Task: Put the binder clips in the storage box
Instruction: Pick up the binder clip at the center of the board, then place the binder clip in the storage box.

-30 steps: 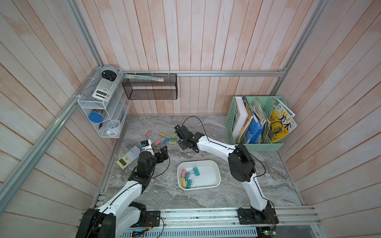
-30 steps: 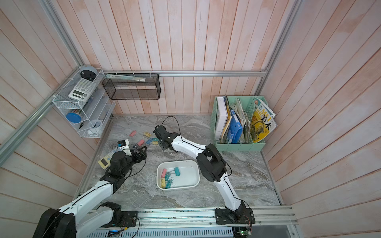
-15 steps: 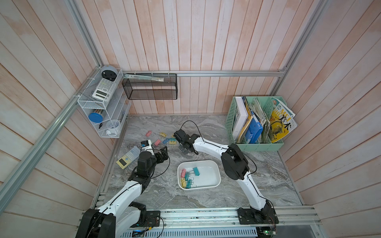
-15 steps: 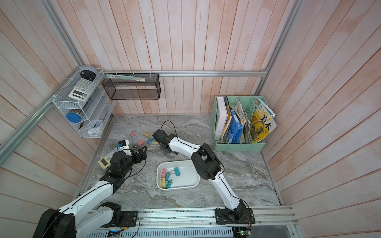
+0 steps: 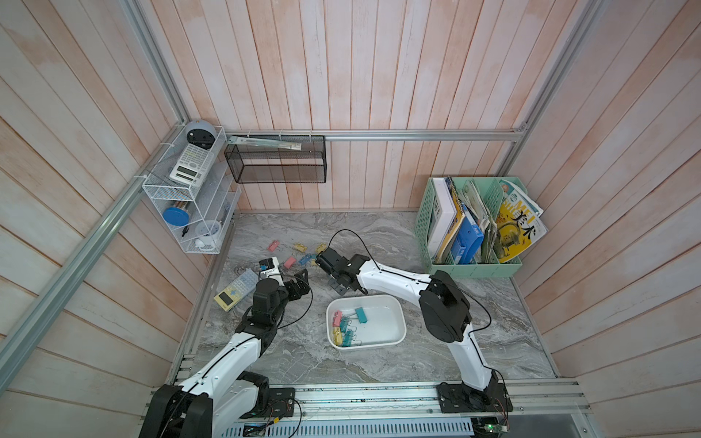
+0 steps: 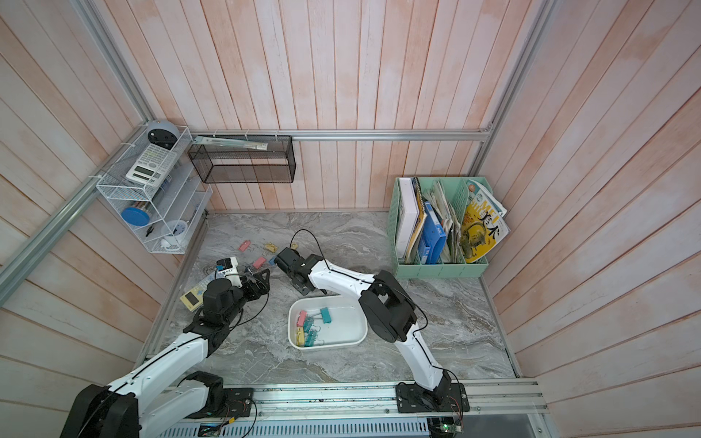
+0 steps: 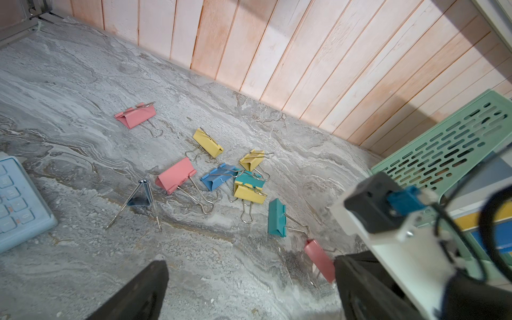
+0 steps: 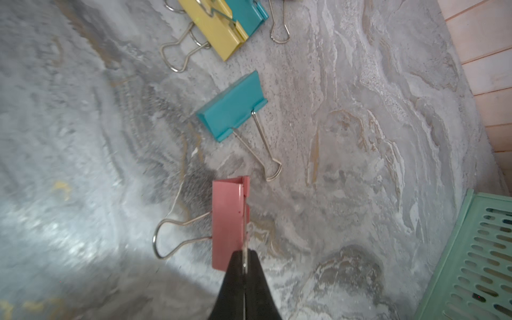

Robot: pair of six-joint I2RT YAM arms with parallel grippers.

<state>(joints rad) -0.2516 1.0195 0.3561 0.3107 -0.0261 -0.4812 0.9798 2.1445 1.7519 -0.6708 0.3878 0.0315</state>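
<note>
1. In both top views, the white storage box [image 5: 396, 309] sits on the grey marble bench [image 5: 379, 235], low in the centre of the frame. A handful of pink, teal and yellow binder clips [image 5: 343, 328] lie at its left end.
2. More loose clips [image 5: 299, 253] lie scattered on the bench, up and left of the box.
3. The right hand [image 8: 243, 261] is clenched on one end of a pink binder clip [image 8: 228, 221]. A teal clip [image 8: 231, 106] lies just beside it.
4. Compared with a second ago, the right hand [image 5: 321, 261] sits slightly lower in the frame, nearer the box.
5. The left hand [image 7: 249, 285] is released, its fingers spread wide and holding nothing. It has not moved and hovers beside a yellow-and-blue calculator [image 5: 237, 288].
</note>
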